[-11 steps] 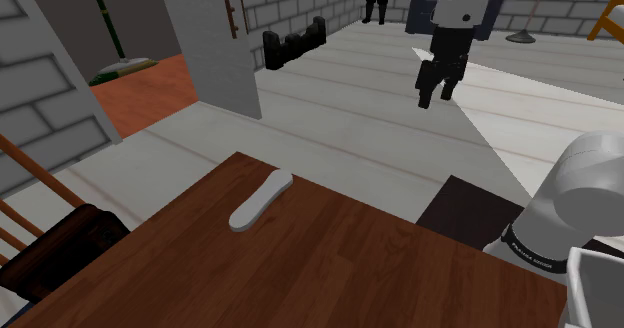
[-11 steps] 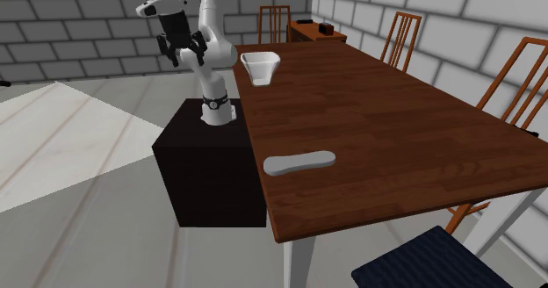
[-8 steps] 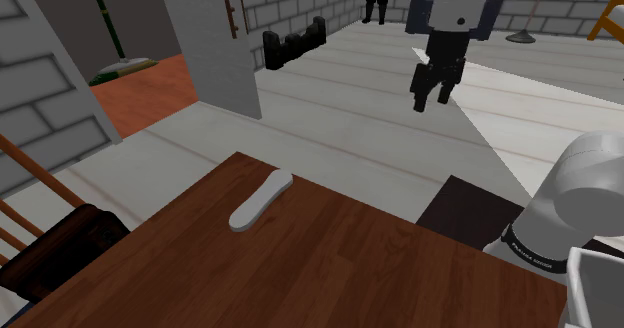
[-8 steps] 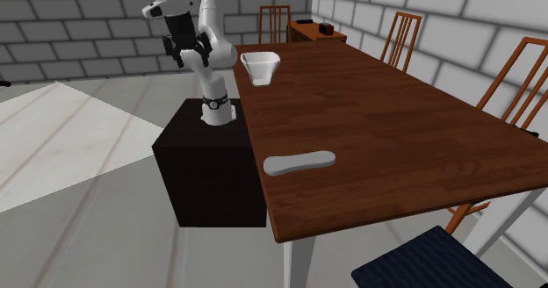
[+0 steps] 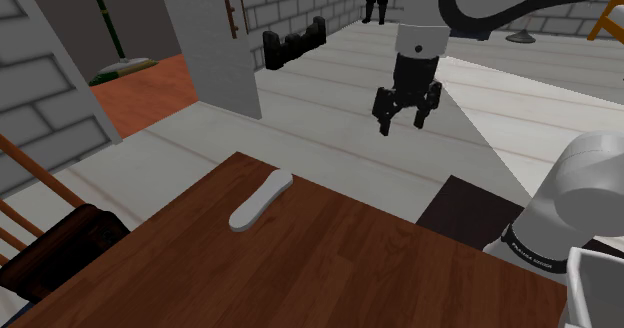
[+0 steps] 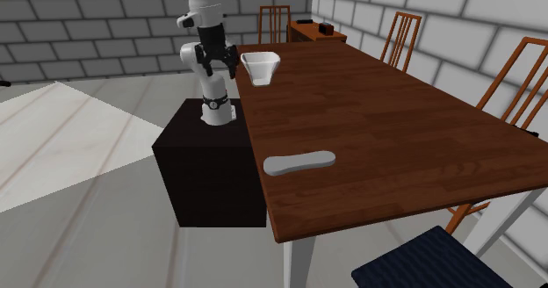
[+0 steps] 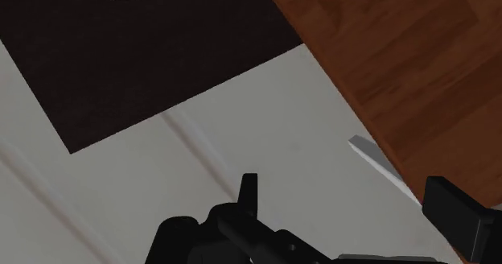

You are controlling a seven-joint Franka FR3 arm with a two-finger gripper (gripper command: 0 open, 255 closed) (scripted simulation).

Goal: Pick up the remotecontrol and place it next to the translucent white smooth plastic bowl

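The remote control (image 5: pixel 260 200) (image 6: pixel 299 162) is a pale grey, elongated slab lying flat on the brown wooden table (image 5: pixel 330 266) (image 6: pixel 386 111), near the edge on the stand's side. A white bowl (image 6: pixel 261 67) stands on the table near the arm's base; its rim (image 5: pixel 597 281) peeks in at the shoulder view's lower right. My gripper (image 5: pixel 401 126) (image 6: pixel 218 69) (image 7: pixel 354 206) is open and holds nothing, hanging in the air high above the floor beside the table edge, well away from the remote. In the wrist view its black fingers (image 7: pixel 249 194) stand apart over floor and table edge.
The black box stand (image 6: pixel 211 168) (image 7: pixel 145 53) sits against the table's side. Wooden chairs (image 6: pixel 400 36) line the far side, and a dark cushioned seat (image 6: pixel 430 260) is at the near end. A white door (image 5: pixel 215 36) and grey brick walls lie beyond.
My gripper has swung down and to the shoulder view's left, nearer the table; in the second exterior view it moved right toward the bowl. The remote and bowl have not moved.
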